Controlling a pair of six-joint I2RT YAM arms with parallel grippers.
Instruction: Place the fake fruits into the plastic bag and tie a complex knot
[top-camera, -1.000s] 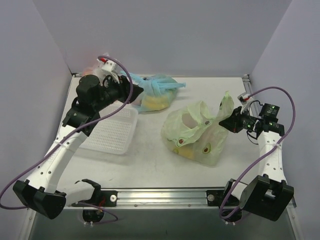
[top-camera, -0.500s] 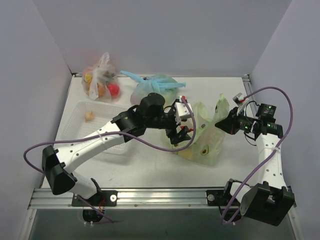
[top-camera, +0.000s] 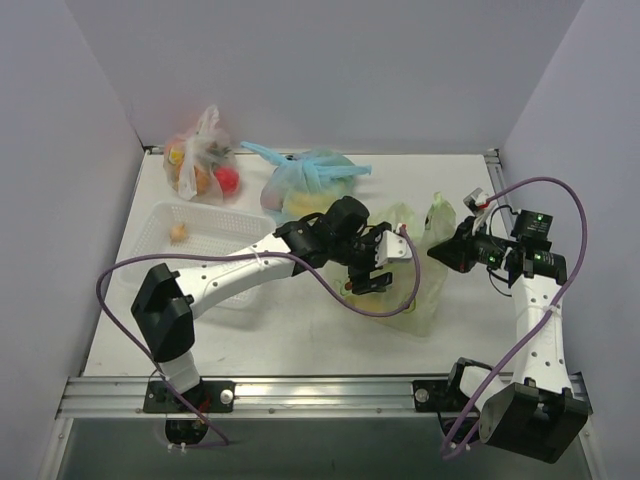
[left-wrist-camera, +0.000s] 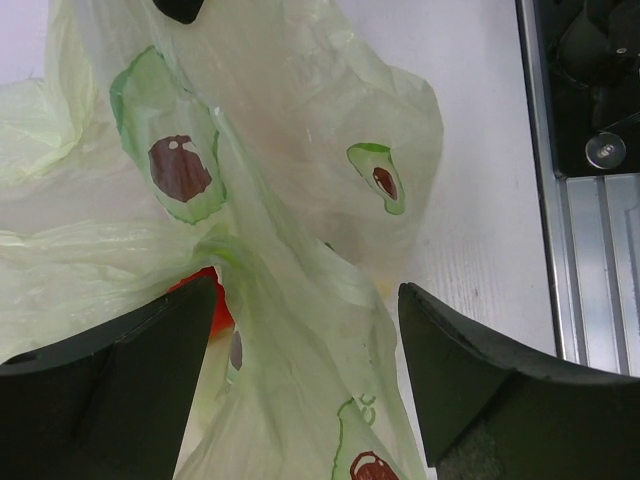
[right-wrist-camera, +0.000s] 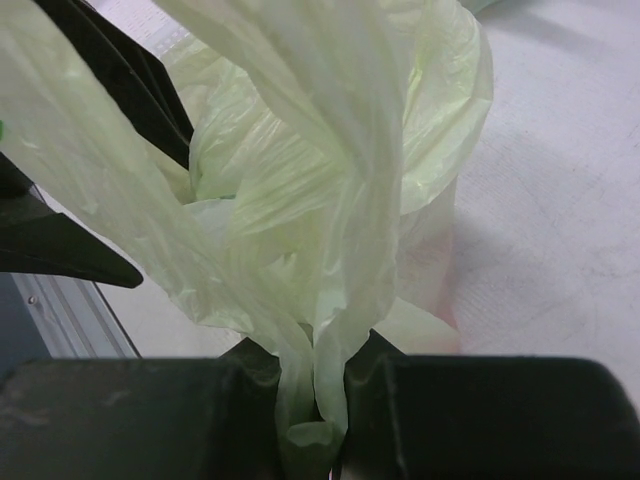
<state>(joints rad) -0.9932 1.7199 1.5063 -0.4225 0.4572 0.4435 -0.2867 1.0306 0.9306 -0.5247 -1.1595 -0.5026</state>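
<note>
The pale green plastic bag (top-camera: 420, 290) lies crumpled at the table's centre right, printed with avocado marks (left-wrist-camera: 180, 165). My left gripper (top-camera: 383, 268) is open, and its two fingers (left-wrist-camera: 110, 390) stand either side of a fold of the bag (left-wrist-camera: 300, 330) without closing on it. A red fake fruit (left-wrist-camera: 212, 300) shows through the plastic beside the left finger. The other fruits in the bag are hidden. My right gripper (top-camera: 440, 250) is shut on the bag's gathered handle (right-wrist-camera: 315, 400) and holds it up at the bag's right side. One small orange fruit (top-camera: 179, 233) lies in the white tray.
A white plastic tray (top-camera: 225, 262) lies at the left under my left arm. A light blue knotted bag (top-camera: 310, 180) and a clear bag of orange and red fruit (top-camera: 200, 165) sit at the back. The metal rail (top-camera: 330, 392) runs along the near edge.
My left arm has swung from the back left, over the tray, to the green bag and now straddles it. My right gripper has kept the handle and shifted slightly left.
</note>
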